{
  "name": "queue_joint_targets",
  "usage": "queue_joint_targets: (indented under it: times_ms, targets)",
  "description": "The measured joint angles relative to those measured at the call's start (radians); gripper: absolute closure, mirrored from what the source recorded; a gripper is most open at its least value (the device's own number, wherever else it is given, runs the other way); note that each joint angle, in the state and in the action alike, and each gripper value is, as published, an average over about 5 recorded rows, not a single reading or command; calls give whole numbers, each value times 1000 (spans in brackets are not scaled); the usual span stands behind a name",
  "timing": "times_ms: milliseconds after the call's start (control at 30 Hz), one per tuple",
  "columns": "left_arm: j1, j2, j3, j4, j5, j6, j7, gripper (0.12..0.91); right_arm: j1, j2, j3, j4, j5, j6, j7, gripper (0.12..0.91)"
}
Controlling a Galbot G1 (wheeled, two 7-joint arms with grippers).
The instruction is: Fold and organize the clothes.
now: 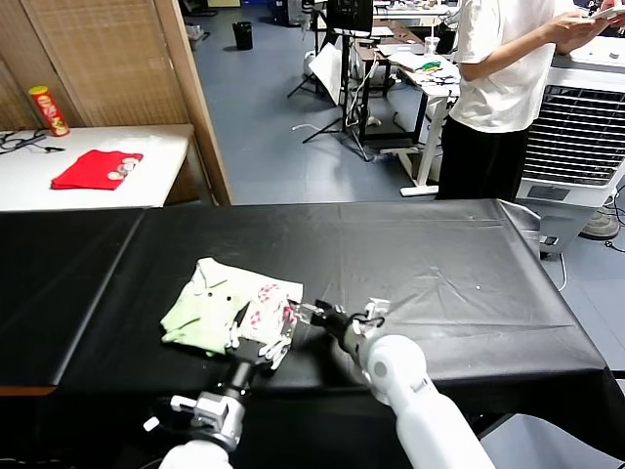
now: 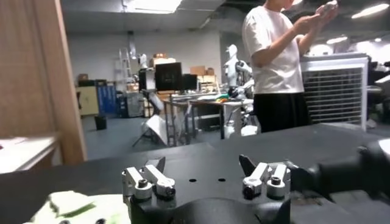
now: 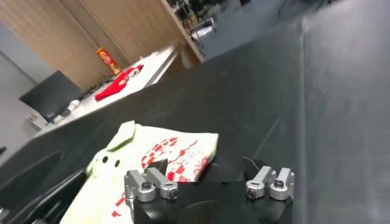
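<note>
The clothes, one pale yellow-green shirt (image 1: 227,311) with a reddish printed patch, lie folded on the black table (image 1: 430,254) near its front edge. They also show in the right wrist view (image 3: 159,157) and at the edge of the left wrist view (image 2: 72,206). My left gripper (image 1: 262,335) hovers open over the shirt's near right corner, and its jaws (image 2: 203,165) hold nothing. My right gripper (image 1: 332,309) stands open just right of the shirt, low over the cloth, with only bare black cloth and the shirt's edge between its fingers (image 3: 206,165).
A white side table at the far left carries a red folded garment (image 1: 98,168) and a red can (image 1: 47,110). A wooden screen (image 1: 117,59) stands behind it. A person (image 1: 508,88) and a grey fan unit (image 1: 581,127) are beyond the table's far right.
</note>
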Motion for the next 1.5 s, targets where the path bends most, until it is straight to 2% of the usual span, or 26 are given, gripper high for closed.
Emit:
queue_joint_targets:
  times_ms: [100, 233, 333, 400, 467, 567, 667, 700, 767, 833, 967, 1067, 1133, 1200, 1333, 1500]
  targets:
    - [20, -2, -16, -5, 8, -16, -6, 232, 30, 21, -12, -45, 11, 2, -3, 277]
    - [47, -8, -36, -14, 16, -33, -10, 232, 61, 37, -22, -94, -3, 11, -18, 481]
    - [65, -11, -50, -21, 16, -42, -11, 232, 81, 39, -32, -126, -58, 40, -57, 648]
    - [75, -12, -59, -23, 16, -49, -11, 232, 94, 33, -41, -146, -132, 79, -101, 748]
    - [83, -13, -66, -23, 16, -54, -12, 232, 111, 22, -53, -169, -243, 135, -157, 843]
    - [93, -15, -73, -17, 16, -61, -14, 232, 143, 0, -65, -211, -464, 250, -245, 900]
    - [98, -17, -80, -9, 13, -66, -27, 232, 174, -25, -67, -251, -698, 383, -314, 897]
    - [99, -17, -84, -6, 12, -67, -34, 232, 181, -34, -65, -259, -767, 426, -328, 863]
    - [101, -15, -91, -1, 6, -68, -45, 232, 184, -56, -59, -262, -879, 502, -351, 765]
    - [100, -10, -100, 5, -8, -70, -51, 232, 174, -83, -50, -247, -956, 564, -365, 619]
    - [94, 4, -118, 18, -58, -80, -53, 232, 107, -160, -21, -163, -1035, 651, -362, 402]
    - [92, 16, -131, 24, -83, -103, -47, 232, 11, -218, 20, -72, -1049, 672, -326, 275]
    - [97, 24, -139, 23, -92, -112, -42, 232, -69, -242, 59, -1, -1041, 669, -291, 239]
    - [105, 35, -146, 14, -101, -107, -52, 232, -159, -254, 106, 76, -1024, 654, -255, 231]
    - [129, 67, -162, -25, -125, -75, -99, 232, -363, -249, 205, 232, -957, 600, -183, 227]
    - [193, 124, -196, -86, -178, -53, -107, 232, -622, -215, 320, 422, -819, 530, -82, 227]
